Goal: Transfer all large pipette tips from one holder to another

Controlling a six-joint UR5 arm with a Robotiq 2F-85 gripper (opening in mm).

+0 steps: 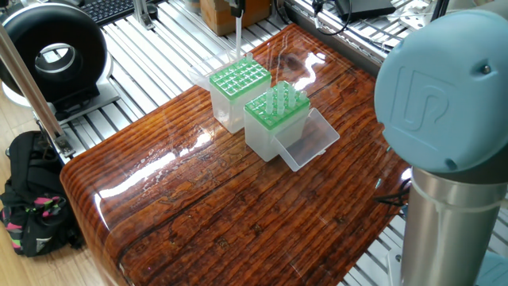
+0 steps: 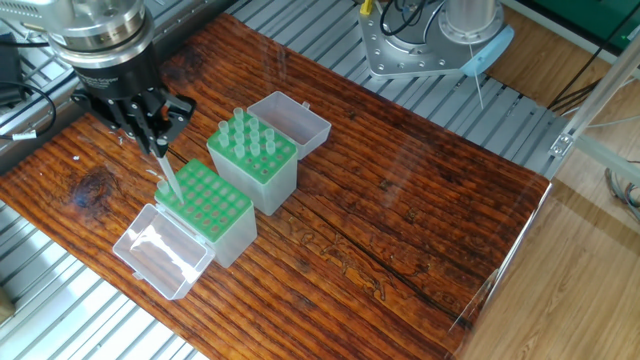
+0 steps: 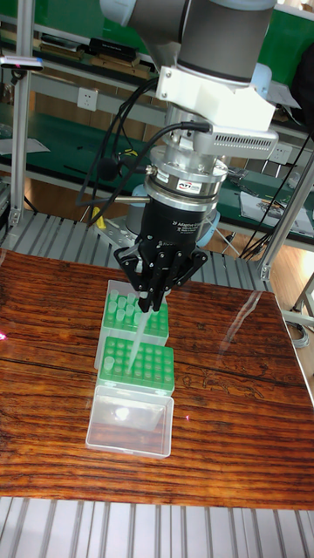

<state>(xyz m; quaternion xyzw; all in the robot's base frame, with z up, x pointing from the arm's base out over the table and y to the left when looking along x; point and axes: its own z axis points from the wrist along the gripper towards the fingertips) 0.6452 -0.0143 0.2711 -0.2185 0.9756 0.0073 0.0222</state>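
My gripper [image 2: 157, 140] [image 3: 150, 302] is shut on one large pipette tip [image 2: 170, 182] [image 3: 137, 338] [image 1: 238, 36], a translucent cone that hangs point down. Its point reaches the green grid of the holder [image 2: 208, 203] [image 3: 137, 364] [image 1: 238, 79], whose holes look empty but for one tip. Whether the point is inside a hole I cannot tell. Right beside it stands the second holder [image 2: 255, 170] [image 3: 157, 324] [image 1: 270, 131], with several large pipette tips [image 2: 250, 135] [image 1: 283, 99] upright in it. In one fixed view only the gripper's fingertips [image 1: 236, 6] show at the top edge.
Each holder has a clear hinged lid lying open on the wooden table [image 2: 400, 200]: one [image 2: 160, 250] [image 3: 129, 423] and the other [image 2: 292, 118] [image 1: 305, 143]. Slotted aluminium rails [image 1: 151, 48] surround the table. The arm's blue base joint [image 1: 444, 87] fills the right foreground.
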